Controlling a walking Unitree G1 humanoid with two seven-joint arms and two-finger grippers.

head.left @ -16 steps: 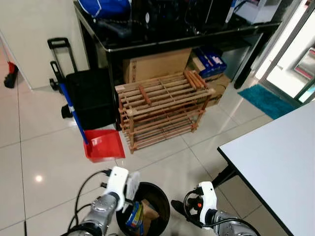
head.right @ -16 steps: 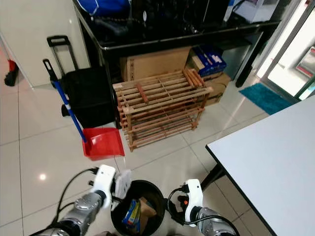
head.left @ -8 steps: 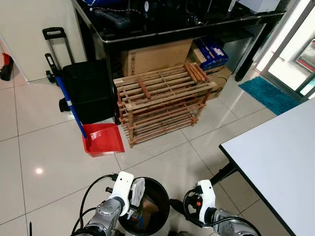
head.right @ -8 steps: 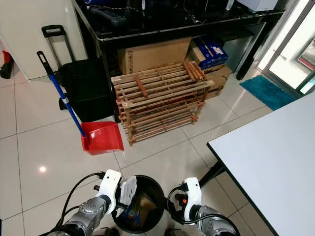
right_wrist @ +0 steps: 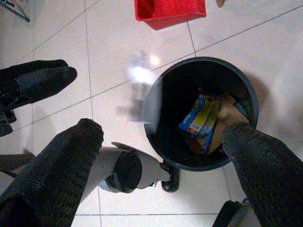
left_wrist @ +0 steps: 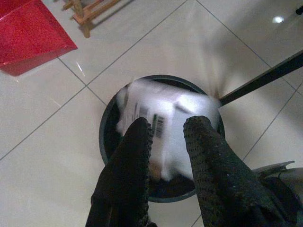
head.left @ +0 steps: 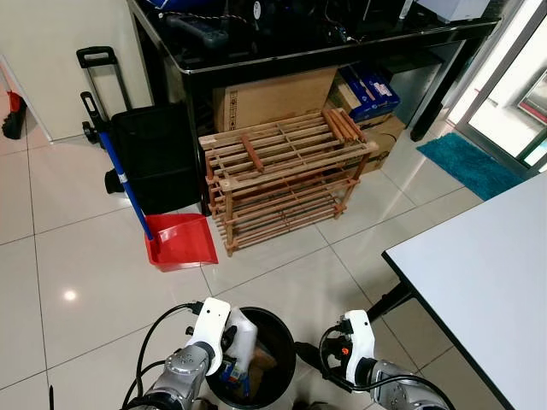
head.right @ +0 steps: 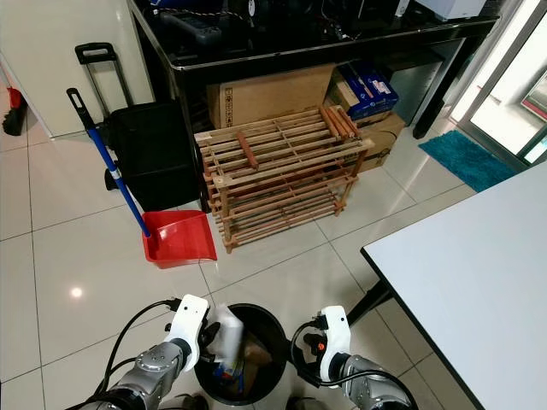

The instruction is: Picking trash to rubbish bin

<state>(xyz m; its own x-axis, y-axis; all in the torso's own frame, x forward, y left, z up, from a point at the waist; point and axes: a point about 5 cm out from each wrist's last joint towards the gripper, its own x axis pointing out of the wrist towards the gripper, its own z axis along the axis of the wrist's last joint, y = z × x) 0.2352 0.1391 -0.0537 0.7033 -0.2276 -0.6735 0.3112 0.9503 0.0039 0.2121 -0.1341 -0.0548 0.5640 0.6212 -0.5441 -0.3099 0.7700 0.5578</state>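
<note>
You are at the drop itself. Your left gripper [left_wrist: 163,142] sits over the round black rubbish bin [head.left: 286,329] at your feet, its two black fingers [left_wrist: 130,156] spread apart with a gap between them, and the crumpled white paper trash with a barcode [left_wrist: 161,109] is just beyond the fingertips, over the bin's mouth. The paper is motion-blurred, so it looks released and falling, though whether a fingertip touches it cannot be made out. In the head views the same white piece [head.right: 227,329] shows at the bin's left rim, right beside the left wrist.

Your right gripper [right_wrist: 161,137] hangs on the other side of the bin, fingers spread wide and holding nothing. Through it you can see what already lies in the bin: a blue and yellow wrapper [right_wrist: 201,116] and a piece of brown cardboard [right_wrist: 227,113].

The next move calls for little: keep the left fingers apart, let the paper clear them, then lift the arm straight up so you do not clip the rim or tip the bin.

Farther off on the tiled floor stand a red dustpan with a blue handle [head.left: 181,242], a wooden slatted shoe rack [head.left: 286,184] and a black trolley case [head.left: 154,158]; a white table [head.left: 487,290] edge lies to your right.
</note>
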